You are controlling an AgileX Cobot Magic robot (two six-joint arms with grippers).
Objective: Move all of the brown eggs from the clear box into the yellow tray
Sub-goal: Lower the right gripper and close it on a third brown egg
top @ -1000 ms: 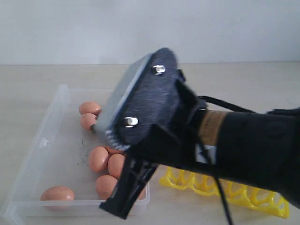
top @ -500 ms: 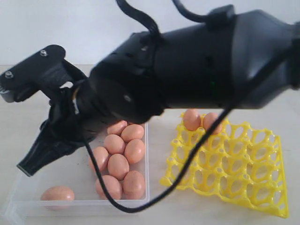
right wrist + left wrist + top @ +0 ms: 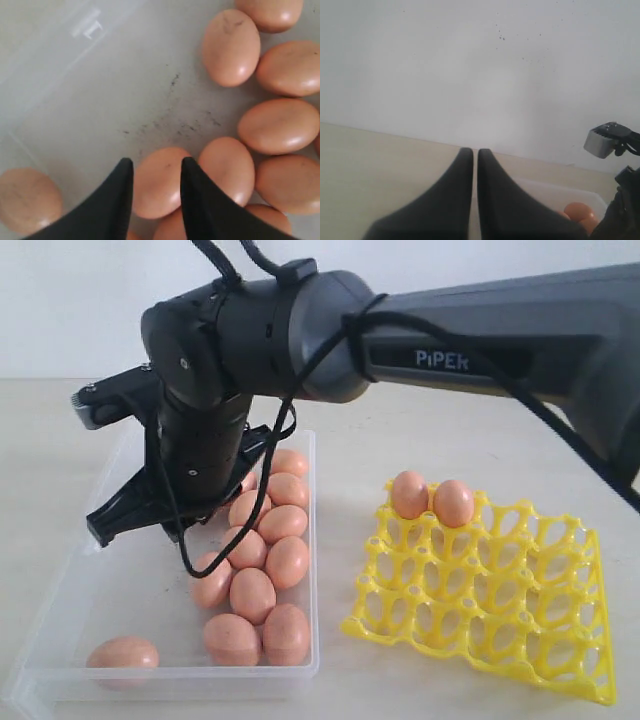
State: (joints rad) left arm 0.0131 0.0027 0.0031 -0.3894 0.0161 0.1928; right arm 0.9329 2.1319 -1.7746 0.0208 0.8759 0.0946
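Note:
The clear box (image 3: pixel 62 592) holds several brown eggs (image 3: pixel 267 562) bunched along its right wall, plus a lone egg (image 3: pixel 122 652) at the near left corner. Two eggs (image 3: pixel 408 494) sit in the far-left cups of the yellow tray (image 3: pixel 482 612). My right gripper (image 3: pixel 140 525) reaches across and hangs open over the box. In its wrist view the right gripper (image 3: pixel 156 162) frames one egg (image 3: pixel 159 184) between its fingers without gripping it. My left gripper (image 3: pixel 475 151) is shut and empty, and faces the wall.
The box floor (image 3: pixel 150 90) shows dark scuffs, and its latch (image 3: pixel 90 27) lies on the left wall. The tray stands tilted just right of the box. The right arm (image 3: pixel 470 330) spans the scene above the tray. Most tray cups have nothing in them.
The right arm has swung from close before the camera leftward and down over the box. Its open fingers now hang above the egg cluster. Eggs and tray have not moved.

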